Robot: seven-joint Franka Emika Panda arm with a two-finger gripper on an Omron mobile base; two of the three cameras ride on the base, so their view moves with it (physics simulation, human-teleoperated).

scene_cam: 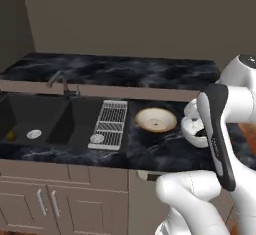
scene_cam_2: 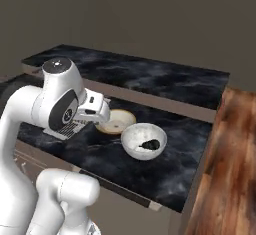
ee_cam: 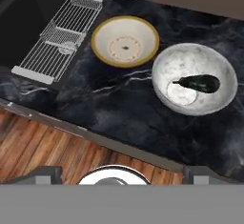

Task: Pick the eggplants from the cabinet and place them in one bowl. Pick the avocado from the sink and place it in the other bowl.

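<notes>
On the dark marble desk (ee_cam: 109,108), two bowls stand side by side: a white speckled bowl (ee_cam: 195,77) already holding one dark eggplant (ee_cam: 198,83), its long axis running roughly across the hand view, and a tan-rimmed bowl (ee_cam: 125,41) with nothing in it. Just left of the tan bowl, a wire drying rack (ee_cam: 59,37) bridges the edge of the black double sink (scene_cam: 30,121). A small yellowish object, probably the avocado (scene_cam: 10,136), lies in the sink's far left basin, too small to identify with certainty. Hovering above the desk's front edge, the tool (ee_cam: 124,173) is released, jaws spread wide and grasping nothing. Judged from this arrangement, the avocado lies well apart from the tool, past both bowls and the rack, toward the robot's left; the coming move likely demands a leftward reach or a drive of the base.
</notes>
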